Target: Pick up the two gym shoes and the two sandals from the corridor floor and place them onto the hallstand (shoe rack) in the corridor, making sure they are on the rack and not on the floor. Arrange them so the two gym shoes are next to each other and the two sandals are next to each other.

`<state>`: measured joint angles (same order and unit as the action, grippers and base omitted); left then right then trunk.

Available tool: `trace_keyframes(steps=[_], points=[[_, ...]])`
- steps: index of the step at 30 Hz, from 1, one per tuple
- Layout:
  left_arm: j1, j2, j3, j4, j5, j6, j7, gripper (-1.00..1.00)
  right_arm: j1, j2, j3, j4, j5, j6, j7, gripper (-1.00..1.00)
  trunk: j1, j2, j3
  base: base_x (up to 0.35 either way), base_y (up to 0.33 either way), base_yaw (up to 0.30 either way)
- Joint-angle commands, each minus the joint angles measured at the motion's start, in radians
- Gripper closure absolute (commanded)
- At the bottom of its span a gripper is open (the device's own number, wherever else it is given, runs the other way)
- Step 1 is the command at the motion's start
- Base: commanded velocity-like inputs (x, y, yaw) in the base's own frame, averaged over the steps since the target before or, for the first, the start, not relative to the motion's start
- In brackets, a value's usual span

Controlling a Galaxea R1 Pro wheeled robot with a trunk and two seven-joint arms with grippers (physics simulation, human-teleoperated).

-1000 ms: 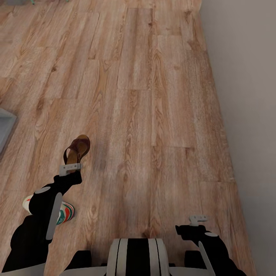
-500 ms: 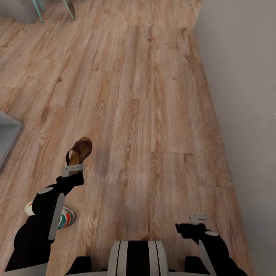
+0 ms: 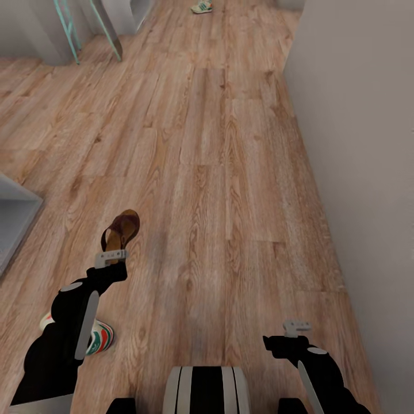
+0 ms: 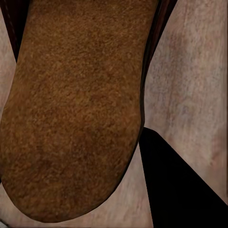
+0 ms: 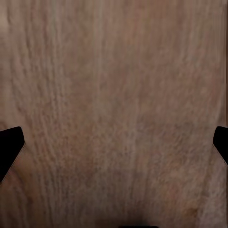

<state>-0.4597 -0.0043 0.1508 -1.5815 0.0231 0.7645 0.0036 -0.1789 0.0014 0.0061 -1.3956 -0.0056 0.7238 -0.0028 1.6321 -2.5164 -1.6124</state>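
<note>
- The dark brown strappy leather sandal with a tan footbed hangs at the tip of the left gripper, which appears to pinch its heel end; the left wrist view shows the suede-like footbed up close.
- The right gripper is low at the near right, its fingertips spread wide over bare wood-plank floor with nothing between them.
- A white sneaker with green stripes and a red-orange heel lies on the floor near left, partly hidden by the left arm; a second sneaker lies far down the corridor.
- The sandal is probably light and bendy, so the heel or sole edge grips best; the thin straps would sag.
- The pale grey hallstand corner juts in at left, and a grey wall bounds the right.
- Open floor stretches ahead between them.
</note>
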Motion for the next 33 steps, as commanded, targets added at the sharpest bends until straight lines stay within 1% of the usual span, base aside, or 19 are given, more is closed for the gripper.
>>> trace_keyframes(steps=[1,6,33], points=[[0.0,0.0,0.001,0.004,0.0,0.005,-0.002,1.0,0.0,0.0,0.0,-0.001,0.0,0.005,0.0,-1.0,-0.001,0.0,0.005,0.0,0.0,0.0],[0.0,0.0,0.001,0.03,0.0,0.004,-0.002,1.0,-0.001,0.0,0.0,-0.001,0.002,0.005,-0.002,-1.0,-0.003,0.001,0.033,0.0,0.0,0.0],[0.0,0.0,0.001,0.048,-0.002,0.001,-0.002,1.0,0.001,0.0,-0.003,0.001,0.002,0.003,-0.001,-1.0,-0.015,0.008,0.181,0.0,0.0,0.0]])
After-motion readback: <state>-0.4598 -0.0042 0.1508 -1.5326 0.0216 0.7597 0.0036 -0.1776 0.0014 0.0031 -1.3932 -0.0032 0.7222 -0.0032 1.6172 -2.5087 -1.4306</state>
